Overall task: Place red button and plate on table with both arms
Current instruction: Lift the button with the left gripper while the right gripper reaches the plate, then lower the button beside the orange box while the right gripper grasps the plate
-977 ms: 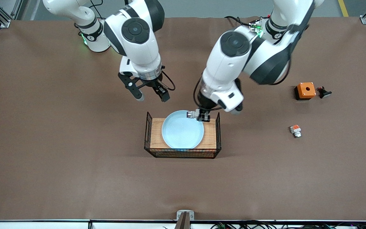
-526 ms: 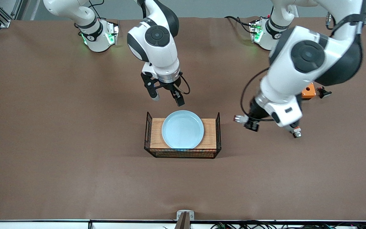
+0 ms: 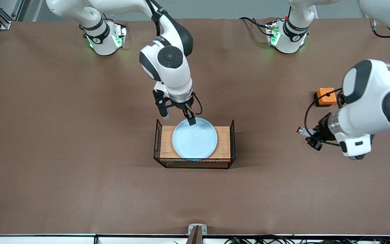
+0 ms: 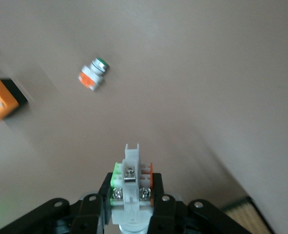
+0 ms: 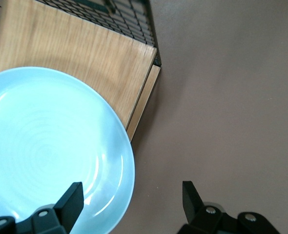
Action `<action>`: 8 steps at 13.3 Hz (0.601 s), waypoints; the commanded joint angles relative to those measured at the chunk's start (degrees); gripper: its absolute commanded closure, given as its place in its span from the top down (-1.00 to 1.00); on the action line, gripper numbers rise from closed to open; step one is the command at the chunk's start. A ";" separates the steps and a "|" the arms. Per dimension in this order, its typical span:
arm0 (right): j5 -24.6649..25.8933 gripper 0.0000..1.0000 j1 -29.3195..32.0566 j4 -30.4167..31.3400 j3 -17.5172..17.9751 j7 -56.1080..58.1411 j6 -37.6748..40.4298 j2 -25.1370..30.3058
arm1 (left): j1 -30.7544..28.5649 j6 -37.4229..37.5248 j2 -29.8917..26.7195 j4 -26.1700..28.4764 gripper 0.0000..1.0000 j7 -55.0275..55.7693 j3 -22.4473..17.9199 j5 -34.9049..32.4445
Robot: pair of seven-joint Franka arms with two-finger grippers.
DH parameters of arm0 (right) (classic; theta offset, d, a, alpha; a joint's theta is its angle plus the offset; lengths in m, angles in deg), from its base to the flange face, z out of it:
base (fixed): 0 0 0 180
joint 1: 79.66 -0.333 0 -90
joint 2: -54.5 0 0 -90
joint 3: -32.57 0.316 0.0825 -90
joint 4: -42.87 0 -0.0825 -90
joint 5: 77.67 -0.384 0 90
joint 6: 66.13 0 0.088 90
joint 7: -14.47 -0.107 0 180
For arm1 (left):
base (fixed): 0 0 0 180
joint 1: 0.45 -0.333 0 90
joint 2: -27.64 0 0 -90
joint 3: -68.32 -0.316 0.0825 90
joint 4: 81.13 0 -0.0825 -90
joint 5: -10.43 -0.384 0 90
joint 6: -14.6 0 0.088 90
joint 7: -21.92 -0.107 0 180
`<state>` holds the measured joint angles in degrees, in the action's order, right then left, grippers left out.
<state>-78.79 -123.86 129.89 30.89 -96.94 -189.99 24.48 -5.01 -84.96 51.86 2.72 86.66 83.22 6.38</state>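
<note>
Left gripper (image 3: 308,137) pinches the red button (image 4: 131,183) over the table (image 3: 80,152) — right gripper (image 3: 178,118) fingers spread astride the plate (image 3: 195,140) rim

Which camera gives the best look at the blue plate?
The front view: the whole plate shows, lying on the wooden board. The right wrist view shows only part of it, between that gripper's fingers. The left wrist view shows none.

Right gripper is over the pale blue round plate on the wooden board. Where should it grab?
Pinch the raised rim of the pale blue round plate from above, on the edge toward the arm bases, one finger inside: the open right gripper straddles it already.
</note>
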 commanded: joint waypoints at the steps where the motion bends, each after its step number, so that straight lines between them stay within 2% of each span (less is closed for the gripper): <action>1: -0.37 0.80 0.42 -2.90 0.28 -1.35 0.28 -2.85 | -2.73 -2.63 3.63 2.19 -1.00 -5.23 0.48 -1.13; 2: -0.37 0.78 0.34 -2.90 0.28 -1.35 0.28 -3.11 | -3.87 -4.56 4.95 3.50 -1.00 -6.90 0.48 -1.31; 4: -0.46 0.61 0.42 -2.99 0.28 -1.44 0.28 -3.20 | -5.46 -9.57 7.15 6.83 -1.00 -10.15 0.22 -1.49; 8: -0.37 -0.04 0.42 -3.16 0.28 -1.27 0.28 -3.20 | -10.72 -14.59 9.97 8.35 -1.00 -20.24 0.13 -7.72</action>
<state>-78.79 -123.86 128.48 30.83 -97.49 -190.13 22.08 -13.26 -98.15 62.34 10.24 71.13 82.97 0.66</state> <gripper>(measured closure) 0.441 0.661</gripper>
